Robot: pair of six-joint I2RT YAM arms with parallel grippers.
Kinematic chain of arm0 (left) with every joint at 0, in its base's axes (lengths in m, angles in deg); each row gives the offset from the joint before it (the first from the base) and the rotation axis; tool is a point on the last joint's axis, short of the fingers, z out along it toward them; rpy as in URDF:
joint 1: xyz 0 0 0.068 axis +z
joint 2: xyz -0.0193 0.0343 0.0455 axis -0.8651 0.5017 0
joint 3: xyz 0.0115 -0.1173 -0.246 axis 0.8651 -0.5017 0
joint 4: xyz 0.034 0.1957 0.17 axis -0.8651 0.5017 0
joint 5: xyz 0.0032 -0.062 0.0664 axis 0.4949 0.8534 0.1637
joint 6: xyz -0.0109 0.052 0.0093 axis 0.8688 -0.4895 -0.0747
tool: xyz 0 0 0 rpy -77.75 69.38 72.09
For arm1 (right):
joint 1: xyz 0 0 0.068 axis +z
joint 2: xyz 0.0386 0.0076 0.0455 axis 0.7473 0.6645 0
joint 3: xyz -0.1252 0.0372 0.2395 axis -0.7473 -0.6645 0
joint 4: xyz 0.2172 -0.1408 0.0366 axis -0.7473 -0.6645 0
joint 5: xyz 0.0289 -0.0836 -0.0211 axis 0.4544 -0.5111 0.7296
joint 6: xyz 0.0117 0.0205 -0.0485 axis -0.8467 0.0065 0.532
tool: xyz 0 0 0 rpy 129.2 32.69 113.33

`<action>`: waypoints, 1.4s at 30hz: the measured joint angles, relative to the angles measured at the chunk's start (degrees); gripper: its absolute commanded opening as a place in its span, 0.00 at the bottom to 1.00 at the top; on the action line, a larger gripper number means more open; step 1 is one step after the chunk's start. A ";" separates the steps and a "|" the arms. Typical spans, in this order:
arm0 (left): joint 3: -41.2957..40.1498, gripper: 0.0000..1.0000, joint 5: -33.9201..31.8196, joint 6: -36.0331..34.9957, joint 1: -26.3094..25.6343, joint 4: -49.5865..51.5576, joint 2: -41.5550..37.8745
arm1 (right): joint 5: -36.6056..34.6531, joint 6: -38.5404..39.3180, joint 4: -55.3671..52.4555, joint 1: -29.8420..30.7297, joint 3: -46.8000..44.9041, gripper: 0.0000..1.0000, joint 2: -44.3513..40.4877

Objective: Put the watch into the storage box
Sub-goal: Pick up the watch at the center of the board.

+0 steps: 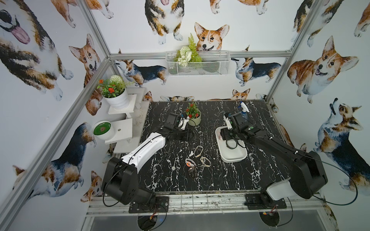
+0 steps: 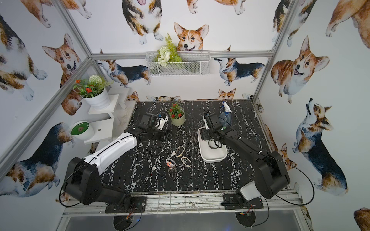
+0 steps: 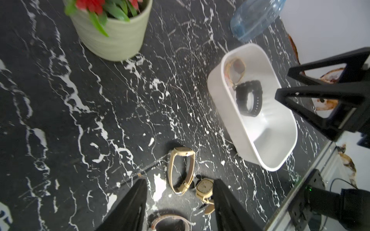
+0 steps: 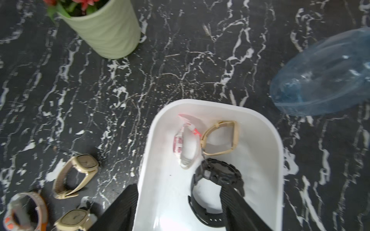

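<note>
Watch under inspection: the black watch. In both top views it lies inside the storage box, on the floor of the tub near its middle. The right arm reaches over the rim above it, and the tool end is too dark against the watch to judge from there. Several further watches lie loose on the marble table, grouped near its middle and apart from the box, among them a beige watch farthest back in the group. Left wrist view: the left gripper has its jaws parted with nothing held and is aimed toward the beige watch, whose band is buckled into a loop resting on edge. Right wrist view: the right gripper is spread wide, with one finger crossing in front of the black strap and the other showing outside the tub's wall. I judge the black watch let go and resting on the box floor beside a pink-and-white watch and a tan watch. Handling assessment: these pieces look light, each with a hard case and a pliant band, and the crystal is the slick, fragile part. The recommended hold is across the upright band close to the case, pinched gently, since a loop may flex and roll free.
</note>
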 measured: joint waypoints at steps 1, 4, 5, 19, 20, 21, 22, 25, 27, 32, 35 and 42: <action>0.00 0.55 0.26 -0.04 -0.63 0.85 0.61 | 1.38 -0.44 0.98 0.09 -0.35 0.74 0.00; 0.00 0.51 0.24 -0.57 -2.64 2.89 2.21 | 4.02 -2.23 3.39 0.02 -0.90 0.76 0.20; 0.00 0.51 0.13 -0.72 -3.30 3.56 2.67 | 5.07 -2.93 4.22 0.00 -0.92 0.76 0.44; 0.44 0.41 -4.55 -1.92 -6.97 5.29 11.78 | 8.04 -5.22 7.43 0.13 -1.46 0.80 1.16; 0.44 0.40 -4.90 -1.92 -6.97 5.14 12.57 | 8.20 -5.46 7.45 0.13 -1.51 0.80 1.14; 0.46 0.39 -5.16 -1.92 -6.99 4.96 13.27 | 8.28 -5.49 7.50 0.13 -1.57 0.80 1.11; 0.57 0.39 -5.40 -1.92 -7.04 4.85 13.92 | 8.46 -5.49 7.54 0.13 -1.68 0.80 1.11; 1.11 0.38 -5.95 -1.92 -7.06 4.09 15.69 | 9.22 -5.46 7.69 0.13 -1.88 0.79 1.11; 1.27 0.37 -6.01 -1.92 -7.10 3.67 16.31 | 9.75 -5.40 8.00 0.20 -1.99 0.78 1.11; 1.40 0.35 -5.92 -1.92 -7.26 2.80 17.68 | 13.88 -4.22 8.87 0.39 -2.32 0.74 1.22; 1.51 0.32 -5.84 -1.90 -7.26 2.49 18.62 | 16.33 -4.17 10.05 0.72 -2.32 0.70 1.92; 2.01 0.25 -5.38 -1.90 -7.23 1.84 20.00 | 21.24 -3.85 10.47 2.05 -1.60 0.64 4.98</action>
